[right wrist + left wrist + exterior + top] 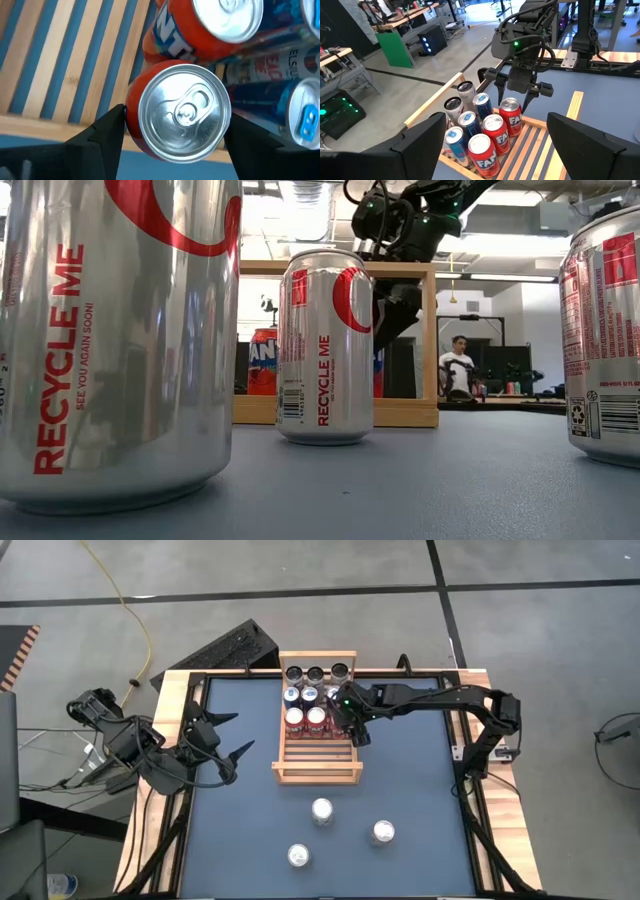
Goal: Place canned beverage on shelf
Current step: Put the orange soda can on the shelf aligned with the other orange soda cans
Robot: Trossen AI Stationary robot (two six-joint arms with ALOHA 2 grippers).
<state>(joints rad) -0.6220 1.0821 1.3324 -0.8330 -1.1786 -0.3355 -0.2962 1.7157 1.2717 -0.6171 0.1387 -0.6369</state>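
Right gripper (512,95) over slatted wooden shelf (318,752)
Fingers spread, straddling a red can (177,111), not gripping it; the left gripper (232,735) waits mid-left, fingers wide, empty.

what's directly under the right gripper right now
A red can stands on the shelf, directly beneath the right gripper, whose open jaws straddle its top. Other cans crowd beside it. The slats under the can are covered.

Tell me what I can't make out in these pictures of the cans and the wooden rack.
- High view: the third red can on the light-wood slatted shelf is hidden under the right gripper.
- Low view: most shelf cans are hidden behind the silver can.
- Right wrist view: the red can shows its lid; its label is out of sight.
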